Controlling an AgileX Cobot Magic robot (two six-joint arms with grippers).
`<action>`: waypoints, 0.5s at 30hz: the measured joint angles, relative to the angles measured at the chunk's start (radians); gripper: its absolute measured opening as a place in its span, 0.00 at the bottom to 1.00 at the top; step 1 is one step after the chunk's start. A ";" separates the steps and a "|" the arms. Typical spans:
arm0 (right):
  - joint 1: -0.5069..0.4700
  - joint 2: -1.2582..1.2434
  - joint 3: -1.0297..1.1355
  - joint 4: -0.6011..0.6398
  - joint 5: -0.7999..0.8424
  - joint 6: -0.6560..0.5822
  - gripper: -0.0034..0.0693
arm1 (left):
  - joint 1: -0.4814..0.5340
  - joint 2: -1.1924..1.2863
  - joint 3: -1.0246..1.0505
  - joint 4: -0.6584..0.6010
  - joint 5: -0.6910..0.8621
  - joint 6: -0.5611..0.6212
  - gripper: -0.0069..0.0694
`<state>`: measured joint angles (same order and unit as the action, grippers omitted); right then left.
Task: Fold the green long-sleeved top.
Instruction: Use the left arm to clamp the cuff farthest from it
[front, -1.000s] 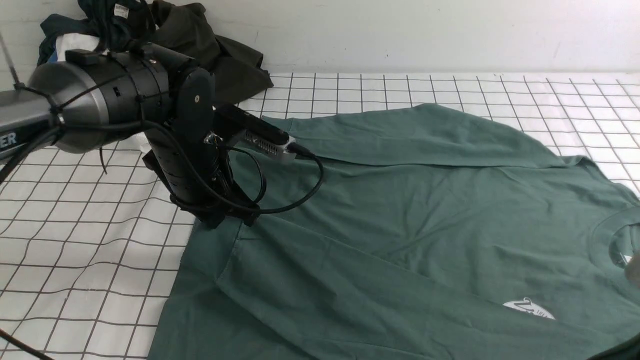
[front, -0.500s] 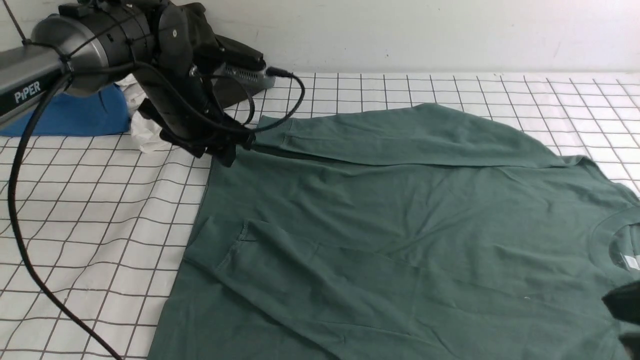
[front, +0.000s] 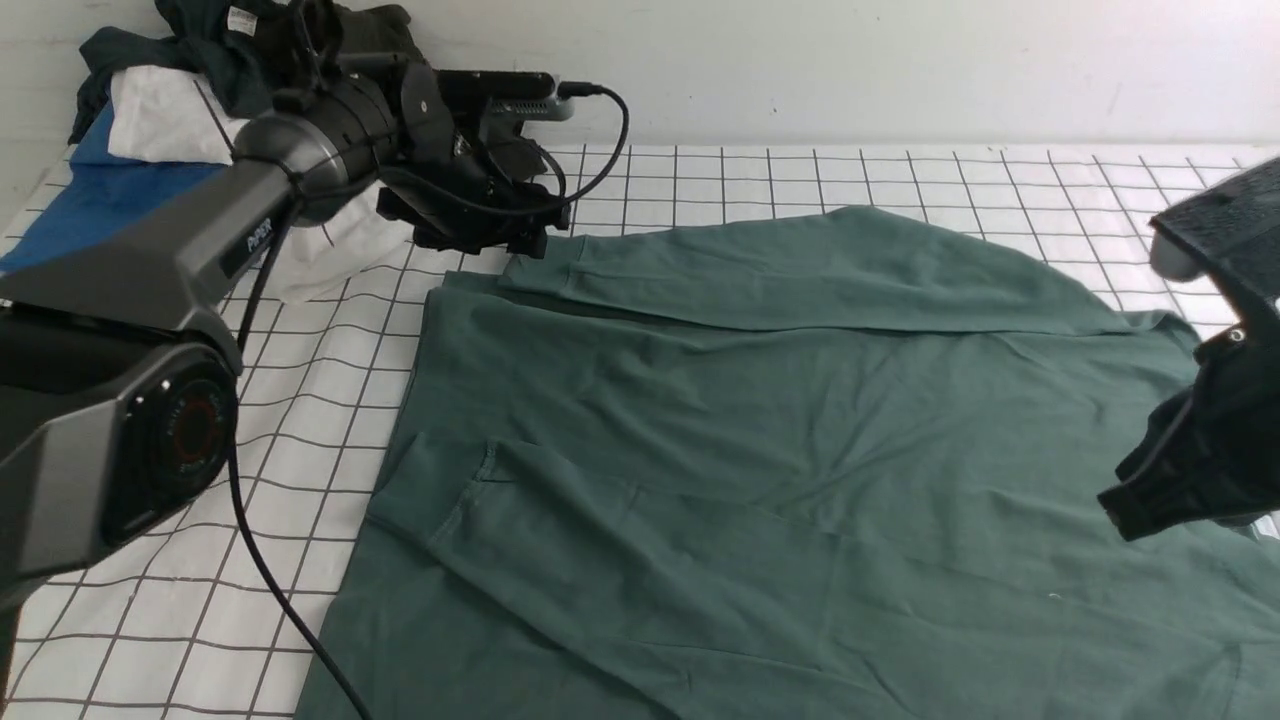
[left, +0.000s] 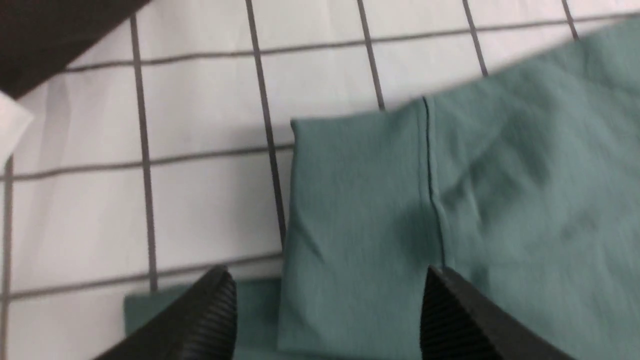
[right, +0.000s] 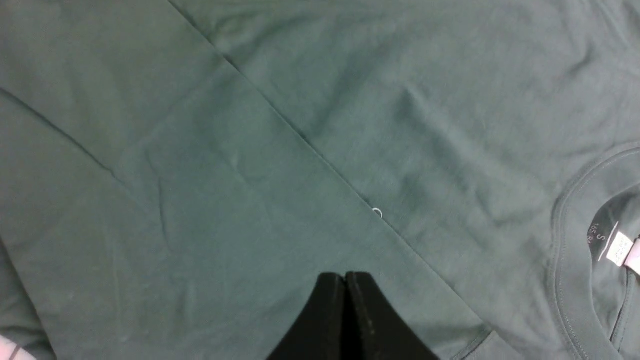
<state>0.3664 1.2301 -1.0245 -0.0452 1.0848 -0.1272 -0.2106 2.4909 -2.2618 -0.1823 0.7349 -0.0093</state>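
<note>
Green long-sleeved top (front: 760, 430) cropped at bottom edge

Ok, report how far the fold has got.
Done: the green top lies flat, with the near sleeve laid in over the body. In hand: nothing is gripped. The left tool hangs open over the far cuff, and the right tool is shut and empty. Left: the body is not yet doubled over.

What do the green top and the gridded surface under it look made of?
Green long-sleeved top: soft matte knit, probably cotton jersey; soft creases, stitched cuff seam. Gridded table cover: thin matte white cloth, fibre unclear; its lines bend over wrinkles.
</note>
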 joint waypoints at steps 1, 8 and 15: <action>0.000 0.008 0.000 0.000 0.000 -0.002 0.03 | 0.000 0.017 -0.013 0.000 -0.016 -0.008 0.69; 0.000 0.043 -0.001 0.001 -0.007 -0.007 0.03 | 0.000 0.099 -0.049 0.000 -0.062 -0.035 0.59; 0.000 0.056 -0.001 0.001 -0.021 -0.009 0.03 | 0.000 0.097 -0.072 -0.005 -0.036 -0.006 0.21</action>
<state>0.3664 1.2863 -1.0253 -0.0444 1.0640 -0.1363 -0.2106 2.5877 -2.3340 -0.1872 0.6988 -0.0151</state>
